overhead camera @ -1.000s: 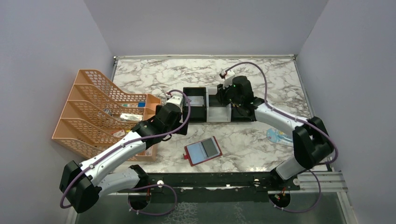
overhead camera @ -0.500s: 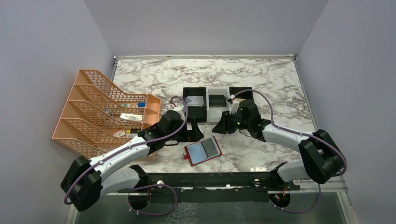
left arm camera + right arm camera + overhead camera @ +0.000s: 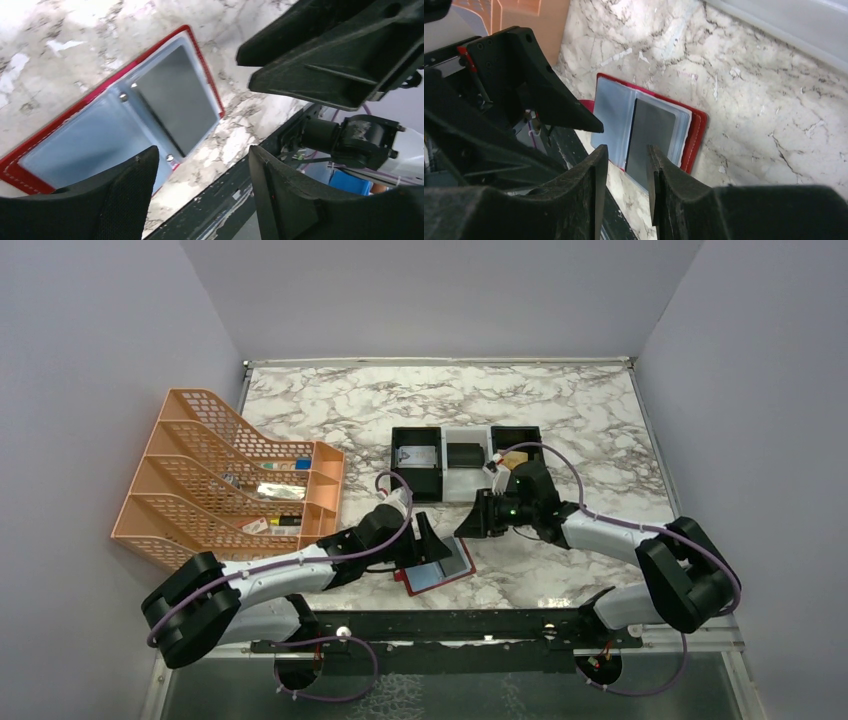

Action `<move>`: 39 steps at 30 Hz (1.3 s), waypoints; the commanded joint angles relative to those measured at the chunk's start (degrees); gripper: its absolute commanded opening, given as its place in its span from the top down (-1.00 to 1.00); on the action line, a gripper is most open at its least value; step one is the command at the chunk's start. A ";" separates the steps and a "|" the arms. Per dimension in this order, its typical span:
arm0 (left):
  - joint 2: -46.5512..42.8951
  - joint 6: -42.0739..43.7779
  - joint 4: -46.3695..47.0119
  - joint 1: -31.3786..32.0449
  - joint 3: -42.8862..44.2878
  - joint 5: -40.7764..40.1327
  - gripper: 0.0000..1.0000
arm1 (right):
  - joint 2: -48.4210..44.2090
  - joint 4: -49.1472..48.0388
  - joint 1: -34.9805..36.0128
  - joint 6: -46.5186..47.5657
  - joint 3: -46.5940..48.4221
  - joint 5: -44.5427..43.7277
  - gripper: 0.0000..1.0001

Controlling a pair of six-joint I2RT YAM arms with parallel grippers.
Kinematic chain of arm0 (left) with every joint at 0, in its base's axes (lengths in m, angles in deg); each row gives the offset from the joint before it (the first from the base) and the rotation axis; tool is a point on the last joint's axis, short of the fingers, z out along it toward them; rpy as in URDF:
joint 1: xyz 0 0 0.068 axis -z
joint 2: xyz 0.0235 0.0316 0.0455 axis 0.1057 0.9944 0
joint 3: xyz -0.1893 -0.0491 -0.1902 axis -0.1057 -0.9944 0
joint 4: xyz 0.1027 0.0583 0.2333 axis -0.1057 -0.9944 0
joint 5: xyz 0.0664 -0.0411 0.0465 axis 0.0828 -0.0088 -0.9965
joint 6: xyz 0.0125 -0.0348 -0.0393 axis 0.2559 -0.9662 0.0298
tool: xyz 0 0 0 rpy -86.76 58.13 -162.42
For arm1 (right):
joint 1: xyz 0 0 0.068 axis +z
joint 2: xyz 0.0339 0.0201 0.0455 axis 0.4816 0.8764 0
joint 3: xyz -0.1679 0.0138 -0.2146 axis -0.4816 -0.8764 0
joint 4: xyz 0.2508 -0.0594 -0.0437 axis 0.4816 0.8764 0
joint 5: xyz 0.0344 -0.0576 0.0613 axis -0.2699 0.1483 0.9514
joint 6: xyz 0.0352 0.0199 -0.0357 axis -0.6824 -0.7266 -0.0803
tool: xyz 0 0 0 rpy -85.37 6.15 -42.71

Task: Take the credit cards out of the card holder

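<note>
Top external view: card holder (image 3: 428, 580), red-bordered, lies open and flat on the marble table (image 3: 580, 410) near the front edge, between the two arms. Its pale blue inner panels face up; one dark card (image 3: 651, 131) sits in the panel by the fold, also seen from the left wrist (image 3: 172, 100). Left gripper (image 3: 424, 539) hangs directly over the holder's left half, jaws spread wide, nothing between them; the holder (image 3: 90, 135) shows through the gap. Right gripper (image 3: 470, 523) is just beyond the holder's far right corner, pointed down at it, jaws a narrow slit apart and empty; contact with the holder cannot be told. Beyond the holder, towards the back wall, a black-and-white tray (image 3: 443, 480) of three compartments holds a silvery-white card (image 3: 419, 456), a black card (image 3: 465, 454) and a gold card (image 3: 516, 458), one per compartment. Well left of the holder stands an orange rack (image 3: 200, 465) with small items in its tiers.
</note>
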 commanded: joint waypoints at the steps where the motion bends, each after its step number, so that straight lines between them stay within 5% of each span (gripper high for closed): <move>1: 1.04 -7.18 6.51 1.12 -3.97 -5.47 -0.31 | 0.93 0.49 -0.04 -0.15 -1.65 2.74 0.33; 34: 10.08 -7.06 12.68 2.13 -3.52 -4.96 0.25 | 10.91 1.05 0.14 1.40 -0.34 6.39 0.59; 39: 13.07 -6.17 13.79 2.14 -1.76 -4.43 0.50 | 9.77 -1.50 0.14 -1.21 -2.88 5.77 0.61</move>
